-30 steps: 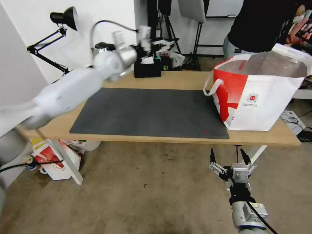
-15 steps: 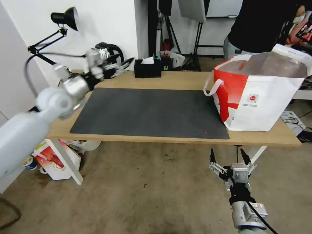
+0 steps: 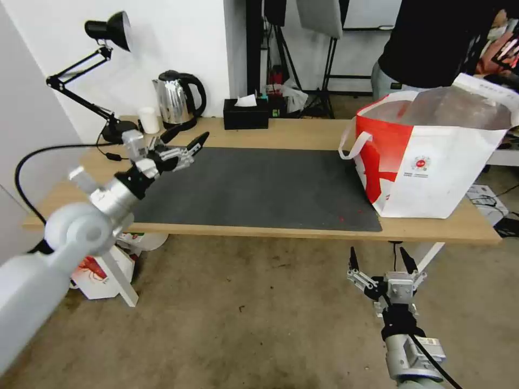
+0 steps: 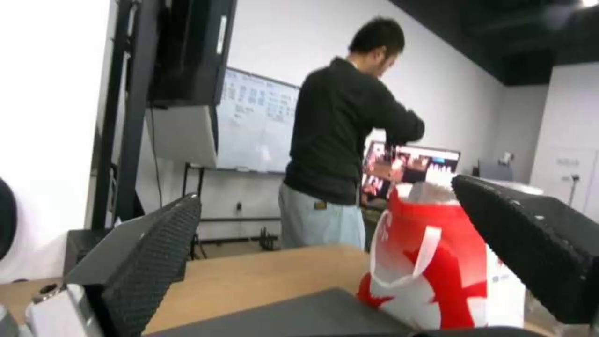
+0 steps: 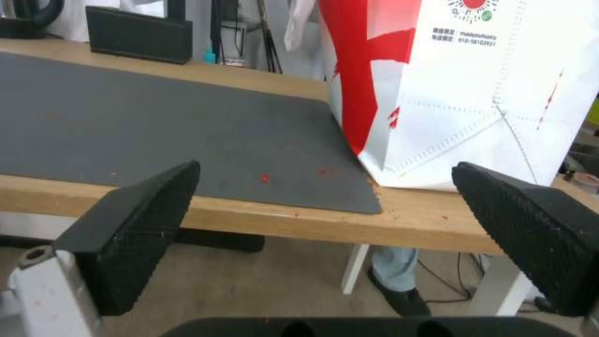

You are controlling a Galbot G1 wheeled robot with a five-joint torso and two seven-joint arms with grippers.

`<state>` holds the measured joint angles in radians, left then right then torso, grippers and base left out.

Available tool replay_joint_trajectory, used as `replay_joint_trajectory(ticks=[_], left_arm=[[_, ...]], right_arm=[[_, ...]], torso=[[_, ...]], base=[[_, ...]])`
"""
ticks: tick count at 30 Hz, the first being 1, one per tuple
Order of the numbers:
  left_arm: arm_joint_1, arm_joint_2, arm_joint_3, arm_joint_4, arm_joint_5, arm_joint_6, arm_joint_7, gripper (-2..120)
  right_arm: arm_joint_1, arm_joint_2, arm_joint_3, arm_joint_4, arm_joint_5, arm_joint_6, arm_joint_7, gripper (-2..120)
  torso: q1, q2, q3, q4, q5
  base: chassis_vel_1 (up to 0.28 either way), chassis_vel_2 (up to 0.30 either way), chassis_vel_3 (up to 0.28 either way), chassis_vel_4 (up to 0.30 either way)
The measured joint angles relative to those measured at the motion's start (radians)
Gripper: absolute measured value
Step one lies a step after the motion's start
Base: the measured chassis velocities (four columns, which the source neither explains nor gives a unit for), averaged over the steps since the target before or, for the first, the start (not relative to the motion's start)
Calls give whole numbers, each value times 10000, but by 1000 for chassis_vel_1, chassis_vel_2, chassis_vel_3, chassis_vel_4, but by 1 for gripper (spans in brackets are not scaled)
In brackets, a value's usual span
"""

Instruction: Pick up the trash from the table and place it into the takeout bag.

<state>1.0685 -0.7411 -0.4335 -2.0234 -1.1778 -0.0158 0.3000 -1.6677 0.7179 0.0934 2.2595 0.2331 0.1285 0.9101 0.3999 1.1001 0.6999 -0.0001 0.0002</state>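
Left gripper [image 3: 184, 140] hangs above the left end of the desk [image 3: 303, 132], over the far-left corner of the dark mat [image 3: 254, 186], its fingers spread wide and holding nothing. The fingertips point across the desk toward the bag [image 3: 432, 156]; the left wrist view confirms this, with the bag [image 4: 437, 271] seen between the two black pads.

Right gripper [image 3: 381, 262] sits low, below the front edge of the desk and under the bag's end, fingers also spread and empty. Its wrist view looks at the desk edge [image 5: 262, 217], the mat [image 5: 156, 121] and the bag's white side [image 5: 493, 93].

Bag stands upright on the right end of the desk, partly on the mat's right edge, mouth open, silvery lining visible (contents cannot be made out). Small red specks lie on the mat near the bag's base.

At the far-left end stand a lamp [image 3: 108, 32], a small white cup [image 3: 147, 119] and a kettle [image 3: 175, 100]; a black tissue box [image 3: 246, 113] sits at the back edge.
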Motion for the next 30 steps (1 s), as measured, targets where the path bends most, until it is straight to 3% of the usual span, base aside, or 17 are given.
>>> replay_joint_trajectory(ticks=[4, 10, 12, 13, 15, 24, 27, 30], left_arm=[[947, -983, -576, -384, 533, 43, -130, 100], [2183, -1852, -1001, -722, 1706, -244, -281, 100], [2720, -2514, -1234, -1104, 2459, -413, -493, 100], [2720, -2514, -1234, -1104, 2459, -413, -493, 100], [3017, -3172, -1395, -1303, 3623, -630, -649, 100], [3284, -3825, -1476, -1417, 4854, -884, -936, 100], [3446, -4114, -1476, -1514, 5436, -1063, -1217, 100], [3914, -4731, -1481, -1766, 6596, -1409, -1973, 100]], right_arm=[[0, 0, 0, 0, 0, 0, 1, 100], [0, 0, 0, 0, 0, 0, 2, 100], [0, 0, 0, 0, 0, 0, 0, 100], [0, 0, 0, 0, 0, 0, 0, 100], [-1, 0, 0, 0, 0, 0, 1, 100], [1, 1, 0, 0, 0, 0, 1, 100], [0, 0, 0, 0, 0, 0, 2, 100], [0, 0, 0, 0, 0, 0, 1, 100]], torso=[[1, 0, 0, -3, -2], [1, 0, 1, 2, -2], [0, 0, 0, 3, 1], [0, 0, 0, 3, 1], [1, 0, 0, 1, 1], [1, -1, 0, 0, -1], [1, 0, 0, 0, -2], [1, 0, 1, 0, 0]], base=[[0, 0, 0, 0], [0, 0, 0, 0], [0, 0, 0, 0], [0, 0, 0, 0], [0, 0, 0, 0], [0, 0, 0, 0], [0, 0, 0, 0], [0, 0, 0, 0]])
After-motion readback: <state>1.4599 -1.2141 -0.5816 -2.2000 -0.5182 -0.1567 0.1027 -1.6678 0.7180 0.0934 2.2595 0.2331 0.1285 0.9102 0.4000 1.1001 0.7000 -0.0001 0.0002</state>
